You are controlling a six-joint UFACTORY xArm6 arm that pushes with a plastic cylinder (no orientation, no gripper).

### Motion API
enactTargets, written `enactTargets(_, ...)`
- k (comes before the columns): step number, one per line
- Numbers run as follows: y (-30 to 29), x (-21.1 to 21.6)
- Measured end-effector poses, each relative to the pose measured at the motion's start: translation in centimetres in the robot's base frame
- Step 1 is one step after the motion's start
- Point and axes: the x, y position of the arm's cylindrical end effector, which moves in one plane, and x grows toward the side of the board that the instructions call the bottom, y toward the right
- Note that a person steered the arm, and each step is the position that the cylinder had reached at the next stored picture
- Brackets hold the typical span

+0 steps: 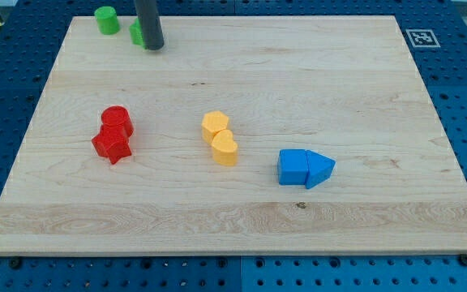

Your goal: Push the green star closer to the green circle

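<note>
The green circle (107,19) stands at the view's top left, near the board's top edge. The green star (137,33) lies just to its right, mostly hidden behind the dark rod, with only a green sliver showing at the rod's left. My tip (153,45) rests on the board at the star's right side, touching or nearly touching it. A narrow gap separates the star from the circle.
A red cylinder (116,120) and a red star (112,146) sit together at the left middle. Two yellow blocks (219,138) lie in the centre. A blue cube (293,167) and a blue triangle (321,169) touch at the right. The wooden board (363,97) has an edge along the top.
</note>
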Motion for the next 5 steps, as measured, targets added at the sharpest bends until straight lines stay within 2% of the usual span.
enactTargets(1,0.0,-1.3)
enactTargets(3,-0.7,-1.4)
enactTargets(4,-1.4,0.5)
enactTargets(5,-1.4,0.5)
